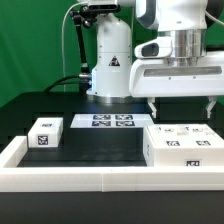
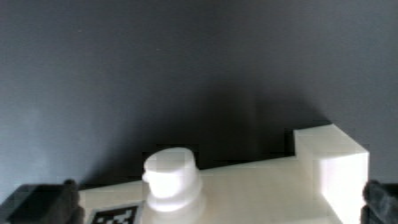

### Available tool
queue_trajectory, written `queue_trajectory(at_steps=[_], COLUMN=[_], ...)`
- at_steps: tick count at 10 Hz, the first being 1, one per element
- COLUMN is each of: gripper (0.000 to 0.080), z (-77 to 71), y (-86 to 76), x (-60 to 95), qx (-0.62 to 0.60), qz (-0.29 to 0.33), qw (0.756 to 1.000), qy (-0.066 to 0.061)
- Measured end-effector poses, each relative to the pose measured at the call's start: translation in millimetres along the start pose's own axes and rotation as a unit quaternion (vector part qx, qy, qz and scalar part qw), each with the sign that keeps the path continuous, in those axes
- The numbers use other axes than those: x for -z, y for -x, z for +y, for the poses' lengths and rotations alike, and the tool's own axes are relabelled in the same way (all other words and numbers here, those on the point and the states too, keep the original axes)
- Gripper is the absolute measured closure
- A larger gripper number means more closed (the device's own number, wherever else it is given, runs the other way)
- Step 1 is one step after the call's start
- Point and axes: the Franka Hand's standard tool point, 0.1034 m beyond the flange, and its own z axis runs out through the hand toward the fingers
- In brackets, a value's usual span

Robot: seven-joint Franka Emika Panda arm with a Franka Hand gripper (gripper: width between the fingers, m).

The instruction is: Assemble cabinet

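The cabinet, a large white box with black-and-white tags on its top and front, lies on the black table at the exterior view's right. My gripper hangs just above it, open wide and empty, one finger over each end. In the wrist view the cabinet shows a white rounded peg, a tag beside it and a raised corner. The dark fingertips stand at both edges of that view, and the gripper holds nothing. A small white tagged block sits at the exterior view's left.
The marker board lies flat at mid-table before the robot base. A low white rail edges the table's front and left side. Black table surface lies between the small block and the cabinet.
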Motion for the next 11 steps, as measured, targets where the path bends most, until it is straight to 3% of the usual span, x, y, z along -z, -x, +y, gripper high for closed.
queue_trajectory(at_steps=[2, 7, 11], gripper=[0.0003, 0.0003, 0.0003], z=[15.6, 12.0, 18.9], y=[-3.2, -1.3, 9.2], x=[-6.9, -8.5, -33.4], qx=[0.010, 0.015, 0.017], qz=[-0.003, -0.005, -0.015], qw=[1.000, 1.000, 1.000], qy=[-0.005, -0.005, 0.006])
